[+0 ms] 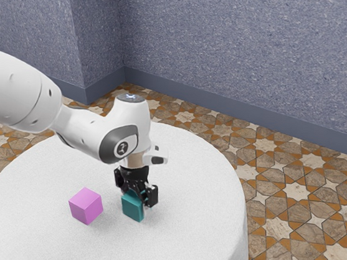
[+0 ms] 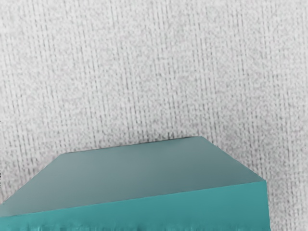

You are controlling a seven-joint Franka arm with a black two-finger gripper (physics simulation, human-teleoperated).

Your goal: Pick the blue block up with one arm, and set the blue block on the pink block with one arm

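The blue block (image 1: 132, 208) sits low on the bench (image 1: 206, 171), its upper part between the black fingers of the gripper (image 1: 136, 196). It looks teal rather than true blue. The fingers stand against two opposite sides, so I read the gripper as clenched on the blue block. I cannot tell whether the block rests on the bench or is just clear of it.

In the wrist view the blue block (image 2: 144, 192) lies close under the hand with bare bench (image 2: 144, 72) beyond it, which fits a grip from straight above. Gripping high leaves the block's lower faces free, which should suit setting it down flat.

The pink block (image 1: 86, 205) stands near, toward the exterior view's left and apart from the blue one — close enough that the carry should be short once the block is lifted above it.
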